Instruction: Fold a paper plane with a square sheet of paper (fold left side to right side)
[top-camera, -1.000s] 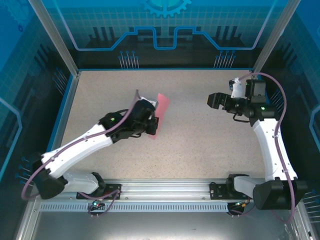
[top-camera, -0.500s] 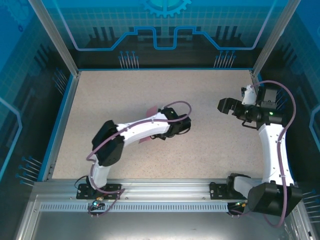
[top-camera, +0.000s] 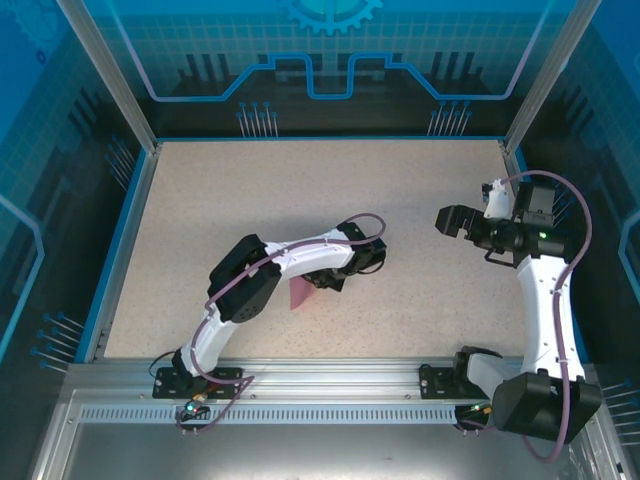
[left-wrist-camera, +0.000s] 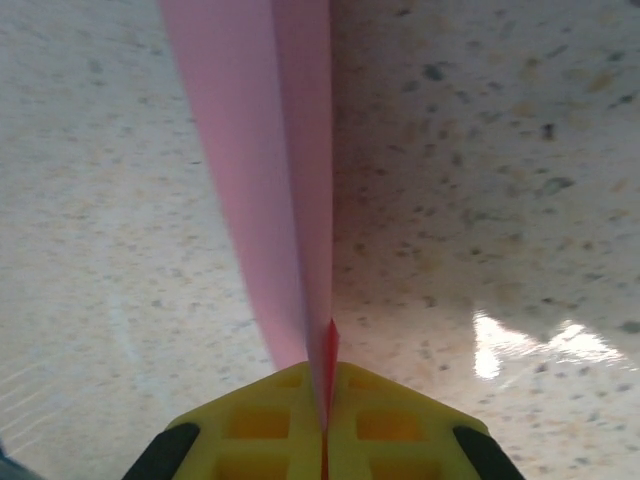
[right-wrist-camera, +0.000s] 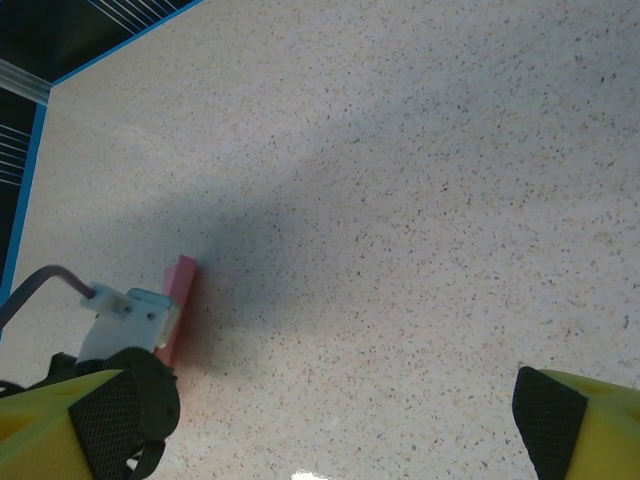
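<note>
L gripper (left-wrist-camera: 325, 425) pinches paper (left-wrist-camera: 265, 170); slim, creased, pink.

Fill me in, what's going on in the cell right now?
The left end effector is shut on the pink paper, which runs out from its fingers as two layers, so it looks mid-fold. From above, a corner of the paper peeks out under the left arm, mid-table. The right end effector is open and holds nothing, off to the right.
</note>
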